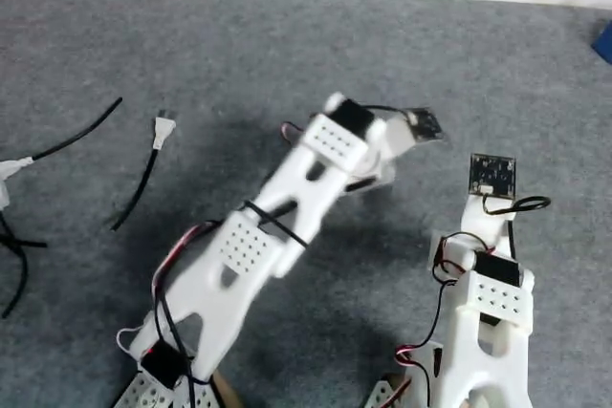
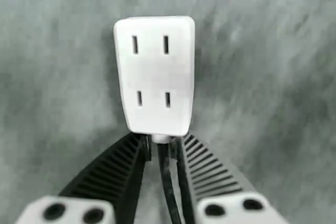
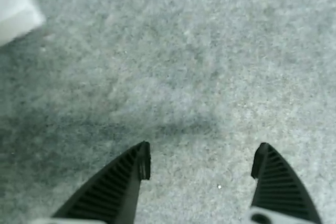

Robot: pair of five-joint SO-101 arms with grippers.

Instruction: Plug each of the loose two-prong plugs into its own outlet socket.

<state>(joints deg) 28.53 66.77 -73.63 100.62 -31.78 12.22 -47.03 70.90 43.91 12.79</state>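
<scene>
Holding the outlet: the left jaws are clamped on the cord end of a white outlet block (image 2: 154,74), pinching the short neck where black cord (image 2: 167,182) leaves it.
Outlet block: it projects straight ahead of the left jaws, its face with two pairs of slots turned up, grey counter (image 2: 273,51) behind it.
Right jaws: wide apart, gripping nothing, with bare counter between the two black tips.
Beyond the right jaws: a white corner (image 3: 16,9) shows off to one side; I cannot tell what it is.
Loose plug (image 1: 164,128): white, on a black lead (image 1: 139,183), lying on the counter well apart from both sets of jaws, on the left arm's (image 1: 277,226) side.
Second plug (image 1: 8,171): a white piece with black leads, farther still from the jaws.
Right arm (image 1: 492,303): beside the left arm, just apart.
</scene>
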